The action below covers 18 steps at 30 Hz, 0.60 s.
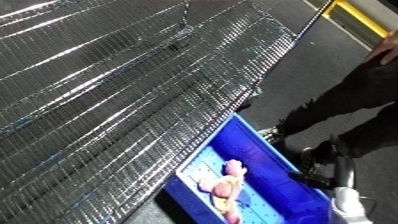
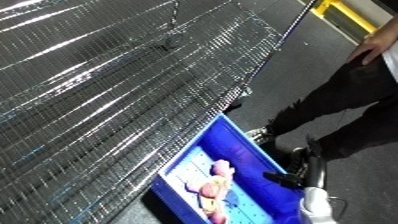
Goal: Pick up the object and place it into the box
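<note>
- A broad wire mesh surface (image 1: pixel 107 90) filled the left and middle of the view, running on a slant from lower left to upper right, and I saw nothing lying on it.
- Just beside its lower right edge stood the blue bin (image 1: pixel 266 150), its long axis running away from the mesh edge toward the lower right.
- A pink and yellow soft object (image 1: pixel 226 187) already lay inside the bin, on the floor near the end closest to the robot, its long axis roughly in line with the bin's.
- To the right of the object, over the bin's right wall, hung the right hand (image 2: pixel 286 177), dark and held beside the toy, not touching it; I could not tell whether it was spread or curled.
- The left hand was nowhere in view, so the right was plainly the nearer one.
- By my reckoning the placing looked done, with the object lying left of and below the hand.
</note>
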{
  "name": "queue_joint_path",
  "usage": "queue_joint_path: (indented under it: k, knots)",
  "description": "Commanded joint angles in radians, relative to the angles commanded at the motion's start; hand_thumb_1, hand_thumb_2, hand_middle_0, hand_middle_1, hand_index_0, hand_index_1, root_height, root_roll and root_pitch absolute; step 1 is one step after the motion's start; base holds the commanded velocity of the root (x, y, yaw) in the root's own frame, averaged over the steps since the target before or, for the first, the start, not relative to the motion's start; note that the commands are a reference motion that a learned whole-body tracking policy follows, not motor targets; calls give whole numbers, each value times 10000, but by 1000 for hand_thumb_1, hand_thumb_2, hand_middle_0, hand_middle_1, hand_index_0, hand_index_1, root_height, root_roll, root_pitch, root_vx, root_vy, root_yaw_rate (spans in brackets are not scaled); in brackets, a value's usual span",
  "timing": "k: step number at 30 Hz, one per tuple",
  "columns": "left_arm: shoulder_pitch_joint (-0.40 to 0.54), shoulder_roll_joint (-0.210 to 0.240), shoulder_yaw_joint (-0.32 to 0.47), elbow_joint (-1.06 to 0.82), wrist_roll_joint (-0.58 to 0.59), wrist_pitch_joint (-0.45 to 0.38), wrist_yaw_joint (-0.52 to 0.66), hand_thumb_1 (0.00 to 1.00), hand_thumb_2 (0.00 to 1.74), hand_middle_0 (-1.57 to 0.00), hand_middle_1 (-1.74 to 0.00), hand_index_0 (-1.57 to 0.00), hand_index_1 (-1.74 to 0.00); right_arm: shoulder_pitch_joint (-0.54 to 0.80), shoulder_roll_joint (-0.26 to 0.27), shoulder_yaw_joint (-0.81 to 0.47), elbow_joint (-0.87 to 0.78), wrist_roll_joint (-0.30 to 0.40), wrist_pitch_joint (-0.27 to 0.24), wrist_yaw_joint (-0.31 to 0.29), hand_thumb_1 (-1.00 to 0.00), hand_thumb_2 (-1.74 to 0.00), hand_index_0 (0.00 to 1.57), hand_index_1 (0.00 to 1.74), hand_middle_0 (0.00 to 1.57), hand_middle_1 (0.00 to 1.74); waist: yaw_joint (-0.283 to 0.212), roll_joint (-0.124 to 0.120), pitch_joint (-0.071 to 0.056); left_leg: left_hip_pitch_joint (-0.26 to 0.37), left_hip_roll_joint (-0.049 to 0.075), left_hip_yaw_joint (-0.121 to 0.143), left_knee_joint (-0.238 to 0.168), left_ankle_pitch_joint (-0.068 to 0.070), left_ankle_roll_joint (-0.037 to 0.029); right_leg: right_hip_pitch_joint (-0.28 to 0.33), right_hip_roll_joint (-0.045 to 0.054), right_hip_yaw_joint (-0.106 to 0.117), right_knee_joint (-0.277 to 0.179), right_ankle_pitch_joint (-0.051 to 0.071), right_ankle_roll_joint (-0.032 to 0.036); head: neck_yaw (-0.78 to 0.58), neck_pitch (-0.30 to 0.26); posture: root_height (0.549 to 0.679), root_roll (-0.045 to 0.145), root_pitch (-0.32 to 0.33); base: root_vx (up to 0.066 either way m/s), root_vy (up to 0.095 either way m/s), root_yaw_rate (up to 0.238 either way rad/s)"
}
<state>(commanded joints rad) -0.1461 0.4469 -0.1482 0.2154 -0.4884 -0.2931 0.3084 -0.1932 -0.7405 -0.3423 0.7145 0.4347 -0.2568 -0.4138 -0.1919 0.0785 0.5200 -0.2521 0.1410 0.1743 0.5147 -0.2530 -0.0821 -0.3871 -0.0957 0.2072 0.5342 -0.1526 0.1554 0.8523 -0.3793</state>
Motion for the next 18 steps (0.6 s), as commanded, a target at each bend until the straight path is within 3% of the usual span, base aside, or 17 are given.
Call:
queue_joint_path:
  k: [4, 8, 18]
  knots:
    - [-27, -94, 82, 30, -35, 27, 54, 1000, 1740, -1570, -1740, -1570, -1740, 72, 490, 122, -1508, -209, -303, -60, 0, 0, 0, 0, 0, 0, 33, -85, 0, -12, -1, -58, 16, 29, 8, 15, 18, -20, 72, -58, -15, -449, -23, 656, 43, 34, 7, -11, 90]
    - [33, -183, 139, -3, -48, 117, 78, 1000, 1740, -1570, -1740, -1570, -1740, 69, 883, 299, -2714, -355, -499, -24, 0, 0, 0, 0, 0, 0, 125, -138, 0, -55, -12, -133, 22, 81, 6, -2, 22, -68, 150, -108, -32, -947, 439, 655, 44, 33, 7, -13, 90]
    - [163, -326, 273, -364, -90, 324, 31, 1000, 1740, -1570, -1740, -1570, -1740, -214, 1740, 1192, -5162, -796, -360, 269, 0, 0, 0, 0, 0, 0, 555, -178, 0, 7, -91, -387, -312, 335, -4, 152, -36, -222, 60, -133, -50, -2556, 798, 657, 45, 30, 4, -16, 101]
